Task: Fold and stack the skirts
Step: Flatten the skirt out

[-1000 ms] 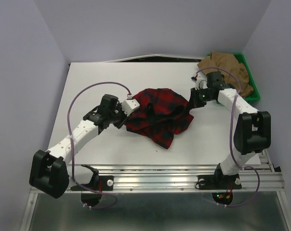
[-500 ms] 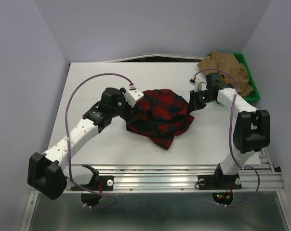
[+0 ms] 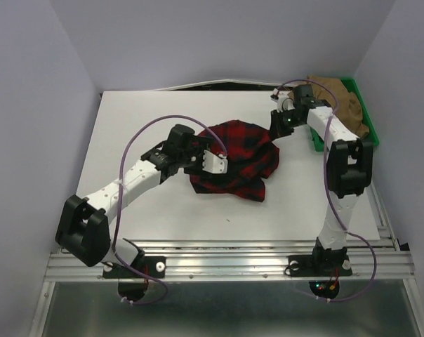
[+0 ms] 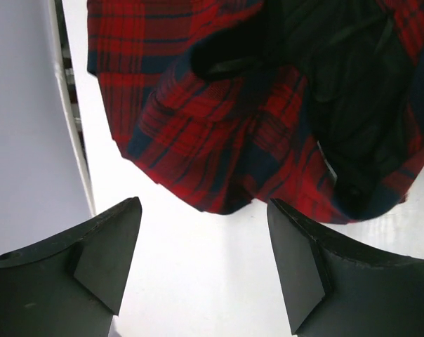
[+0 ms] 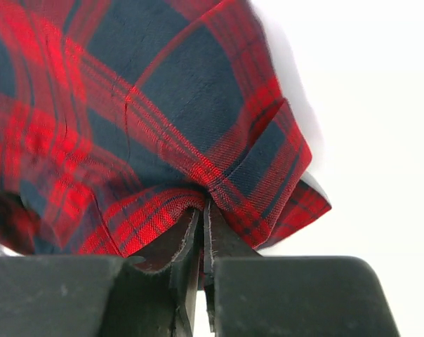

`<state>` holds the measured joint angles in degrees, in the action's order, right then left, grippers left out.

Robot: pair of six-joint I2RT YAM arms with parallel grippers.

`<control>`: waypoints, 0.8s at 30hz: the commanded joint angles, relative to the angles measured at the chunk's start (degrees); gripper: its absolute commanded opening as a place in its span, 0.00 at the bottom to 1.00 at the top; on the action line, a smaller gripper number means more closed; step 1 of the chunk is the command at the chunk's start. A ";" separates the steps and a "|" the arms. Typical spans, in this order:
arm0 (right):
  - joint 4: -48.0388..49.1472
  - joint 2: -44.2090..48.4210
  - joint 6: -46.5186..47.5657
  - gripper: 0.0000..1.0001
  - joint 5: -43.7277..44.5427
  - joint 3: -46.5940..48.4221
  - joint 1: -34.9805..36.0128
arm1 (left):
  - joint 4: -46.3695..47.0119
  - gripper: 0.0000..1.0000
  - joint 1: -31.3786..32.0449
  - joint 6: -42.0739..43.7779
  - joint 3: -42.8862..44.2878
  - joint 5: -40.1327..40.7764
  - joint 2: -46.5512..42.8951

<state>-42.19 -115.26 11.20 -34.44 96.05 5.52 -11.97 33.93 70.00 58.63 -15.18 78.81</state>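
Observation:
The red plaid skirt (image 3: 240, 158) lies rumpled on the white table (image 3: 142, 126), and it fills the top of the left wrist view (image 4: 219, 126) and the right wrist view (image 5: 128, 119). My left gripper (image 3: 212, 161) hovers at the skirt's left part. It is open, with only bare table between its fingers (image 4: 107, 246) and the skirt's hem just beyond them. My right gripper (image 3: 276, 130) is at the skirt's far right corner. It is shut on a fold of the plaid cloth (image 5: 206, 210). The tan skirt (image 3: 338, 95) is heaped in the green tray.
The green tray (image 3: 367, 123) stands at the table's back right corner, close behind the right arm. Purple cables loop over both arms. Grey walls close in the table on the left, back and right.
The left gripper opened, let go of the plaid skirt and swung right over it. The right gripper carried the skirt's corner toward the back, and the skirt shifted slightly with it.

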 commanded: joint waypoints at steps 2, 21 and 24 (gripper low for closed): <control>0.01 -5.31 -0.83 0.13 0.86 13.09 2.47 | 1.42 0.84 0.17 11.65 5.26 -1.70 2.93; -5.25 6.62 3.82 1.00 6.05 14.87 -3.84 | -12.10 0.62 1.31 10.60 26.61 -8.29 21.90; -7.55 12.33 7.86 1.00 5.26 9.70 -3.85 | -15.27 0.44 1.22 11.12 28.73 -8.99 22.45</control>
<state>-46.46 -111.18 13.32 -29.06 109.14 2.35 -21.21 35.03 81.49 83.61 -21.71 101.62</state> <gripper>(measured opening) 0.998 0.485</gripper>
